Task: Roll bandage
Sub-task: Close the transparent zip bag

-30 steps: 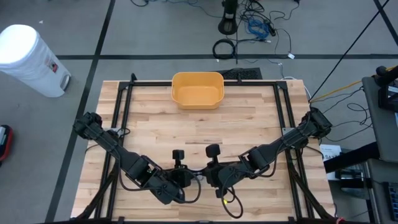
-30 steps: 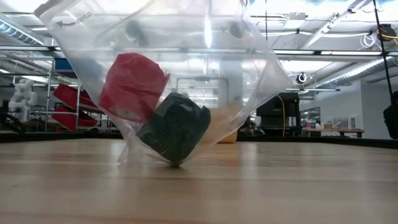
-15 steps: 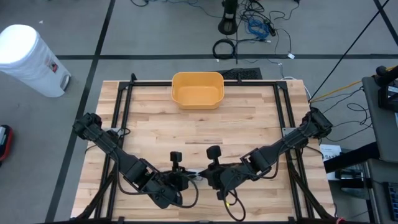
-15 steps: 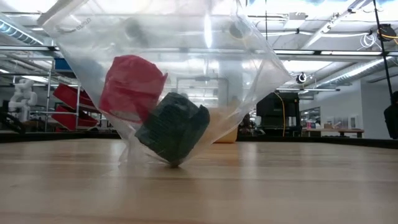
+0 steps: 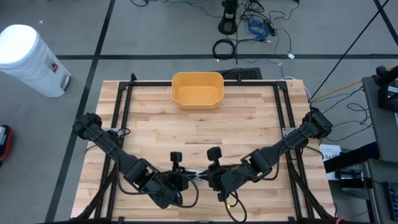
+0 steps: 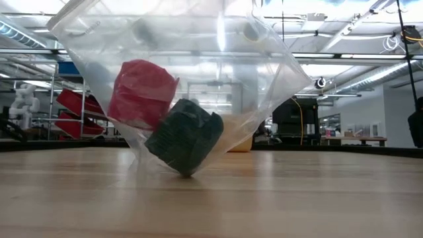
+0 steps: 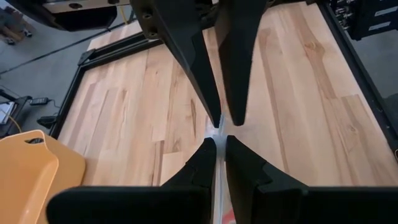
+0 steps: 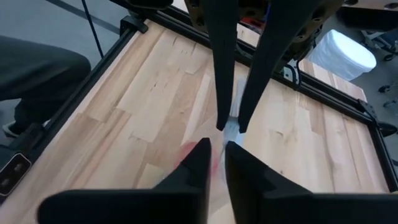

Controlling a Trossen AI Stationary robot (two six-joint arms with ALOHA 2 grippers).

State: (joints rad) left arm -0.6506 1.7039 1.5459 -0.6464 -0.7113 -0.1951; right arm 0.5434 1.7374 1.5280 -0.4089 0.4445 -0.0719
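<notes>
- Hanging between both jaws, a clear bag [image 6: 178,73] holds a red bandage roll [image 6: 141,92] and a dark green one [image 6: 185,135].
- Left gripper [image 7: 217,144] pinches the bag's top edge.
- Right gripper [image 8: 217,149]: jaws slightly apart around that edge.
- Bag's bottom touches the desk [image 6: 297,192].

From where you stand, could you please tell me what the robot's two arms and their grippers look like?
Both arms are dark, nearly black, jointed links with black cables looping along them. The left gripper and the right gripper each carry two matte black fingers that taper from broad bases to narrow tips. A small black camera block sits on each wrist in the high view. No markings are visible.
</notes>
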